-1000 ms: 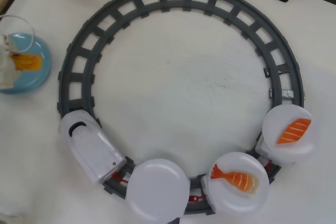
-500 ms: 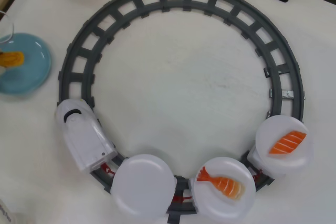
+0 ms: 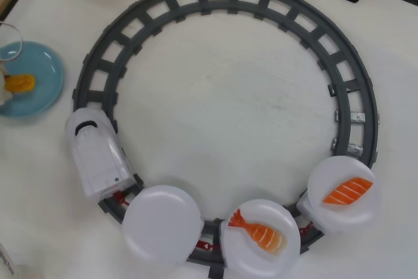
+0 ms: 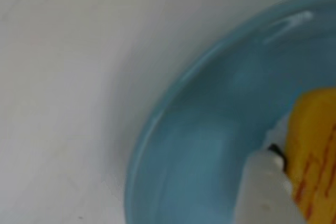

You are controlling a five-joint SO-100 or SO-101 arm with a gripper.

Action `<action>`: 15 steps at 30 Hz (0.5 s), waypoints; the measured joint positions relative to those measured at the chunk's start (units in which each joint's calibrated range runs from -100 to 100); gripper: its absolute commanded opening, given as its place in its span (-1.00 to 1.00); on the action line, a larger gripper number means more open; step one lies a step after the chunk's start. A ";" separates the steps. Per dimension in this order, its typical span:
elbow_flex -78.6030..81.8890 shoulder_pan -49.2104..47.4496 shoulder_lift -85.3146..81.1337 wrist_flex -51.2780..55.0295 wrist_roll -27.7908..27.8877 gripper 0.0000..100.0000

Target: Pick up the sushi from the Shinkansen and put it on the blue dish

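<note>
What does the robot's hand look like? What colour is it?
Very little of it shows. In the wrist view, one of the jaws is a smooth, rounded white plastic finger with a small dark spot near its tip. In the overhead view, only a pale whitish bit of the gripper peeks in at the left edge, with a thin clear loop, perhaps a cable, above it. No markings are visible.

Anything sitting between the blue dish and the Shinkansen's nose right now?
Nothing: the overhead view shows only bare white table between the blue dish and the Shinkansen.

Shinkansen and its plates further clockwise along the track — sushi now lower on the blue dish.
</note>
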 measured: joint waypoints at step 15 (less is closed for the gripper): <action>-0.18 0.00 -17.63 5.46 0.00 -0.46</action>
